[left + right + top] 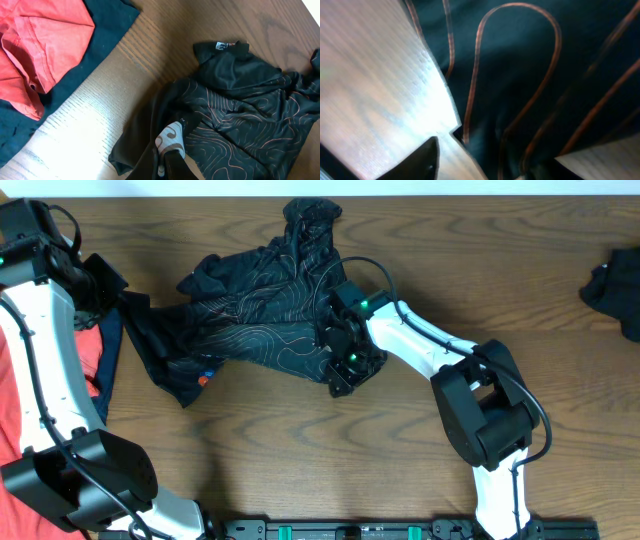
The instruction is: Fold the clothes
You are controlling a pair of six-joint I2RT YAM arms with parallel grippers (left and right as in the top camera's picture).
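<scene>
**Jaws clenched on the jersey at the left, half open at the right**

Jaws of the left gripper point(128, 302) are closed on a bunched edge of the black jersey point(260, 310), at the garment's left end. From that pinch the fabric runs rightward in a crumpled spread across the middle of the table point(300, 460), with a peak of cloth standing up near the far edge. Just left of the pinch lie a red top point(85, 350) and a navy top point(112, 350), partly under the left arm.

The right gripper point(345, 370) is pressed down onto the jersey's right-hand edge, one fingertip over bare wood. Its jaws are parted; whether they are still closing I cannot tell from any view. Well apart, at the table's right edge, sits another dark garment point(615, 285).

The left wrist view adds what the overhead hides: a pale printed inner face of the cloth gathered at the left gripper point(172, 160), a small white label near the jersey's point(240, 100) far end, and the red top point(40, 45) lying on the navy top point(105, 25).

The right wrist view is very close. It shows only orange contour lines on the jersey point(520, 65), bare wood point(370, 75) beside its edge, and two dark fingers point(422, 160) at the bottom.
</scene>
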